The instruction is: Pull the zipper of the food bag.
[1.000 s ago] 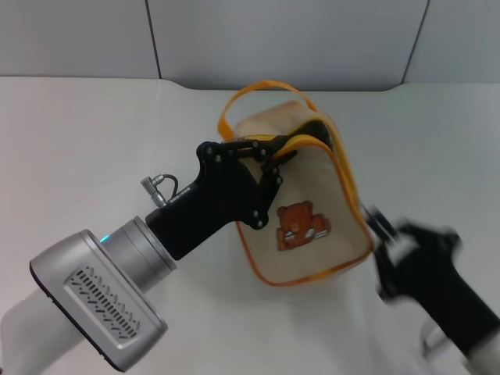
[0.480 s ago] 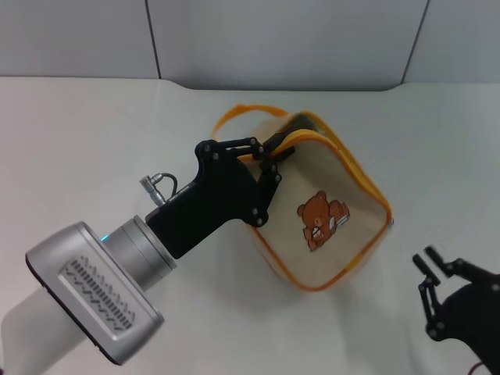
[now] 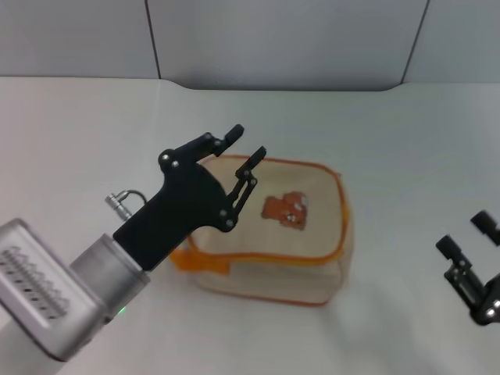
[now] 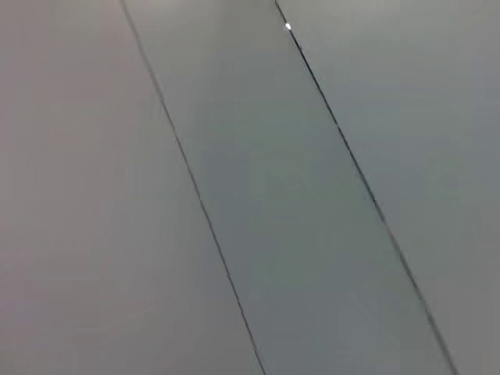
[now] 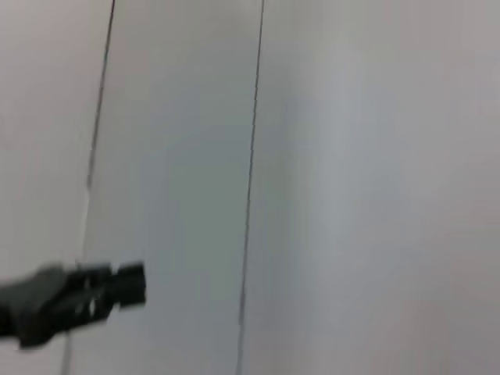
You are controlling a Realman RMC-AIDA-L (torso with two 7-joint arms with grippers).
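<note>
The food bag [image 3: 266, 234] lies on the white table with its bear picture [image 3: 285, 209] facing up, and its orange strap handle [image 3: 201, 262] sticks out at its left end. I cannot make out the zipper or its silver pull tab. My left gripper [image 3: 246, 143] is open and empty, just above the bag's back left corner and not touching it. My right gripper [image 3: 466, 234] is open and empty, low at the right, well apart from the bag. The wrist views show only wall panels and a dark gripper part [image 5: 78, 301].
The white table [image 3: 78, 141] runs back to a grey panelled wall [image 3: 273, 39]. The left arm's silver forearm [image 3: 47, 297] fills the lower left of the head view.
My left gripper has opened and let go of the bag's edge. The bag has dropped from tilted to lying flat, bear side up. My right gripper has moved away to the right.
</note>
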